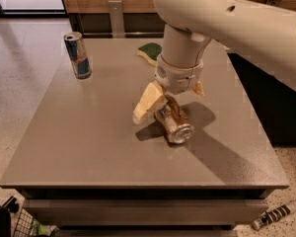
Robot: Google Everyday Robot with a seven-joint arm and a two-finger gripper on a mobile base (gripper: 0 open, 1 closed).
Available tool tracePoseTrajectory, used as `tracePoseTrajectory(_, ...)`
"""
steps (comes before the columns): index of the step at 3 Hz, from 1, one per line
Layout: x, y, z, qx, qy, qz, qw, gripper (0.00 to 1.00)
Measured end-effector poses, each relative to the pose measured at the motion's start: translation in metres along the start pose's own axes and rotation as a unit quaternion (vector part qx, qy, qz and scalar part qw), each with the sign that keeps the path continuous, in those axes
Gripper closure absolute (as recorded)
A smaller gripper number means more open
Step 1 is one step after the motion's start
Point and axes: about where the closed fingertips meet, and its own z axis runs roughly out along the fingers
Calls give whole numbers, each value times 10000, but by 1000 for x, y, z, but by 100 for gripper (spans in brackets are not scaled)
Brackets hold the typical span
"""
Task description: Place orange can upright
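Note:
The orange can [178,126] lies on its side near the middle of the grey table [84,137], with its silver end facing the front. My gripper [170,104] hangs from the big white arm straight above the can's far end. Its cream fingers [147,102] are spread, one to the left of the can and one to the right behind it, so the gripper is open and straddles the can. The far end of the can is hidden under the wrist.
A tall blue-and-silver can [78,55] stands upright at the table's far left. A green and yellow sponge [150,52] lies at the far edge. A dark cabinet stands to the right. A wire basket [19,223] and a striped tool [278,214] lie on the floor.

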Motion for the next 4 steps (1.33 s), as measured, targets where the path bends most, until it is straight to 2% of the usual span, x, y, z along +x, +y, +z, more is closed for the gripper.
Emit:
tracePoseTrajectory(1,5,-3,9,-136,-25,137,9998,0)
tracePoseTrajectory(2,11,-7,16,-229,-51,290,9993,15)
tracePoseTrajectory(3,10,-6,16,-224,-64,269,9994,46)
tracePoseTrajectory(4,9,-5,16,-224,-72,263,9994,70)
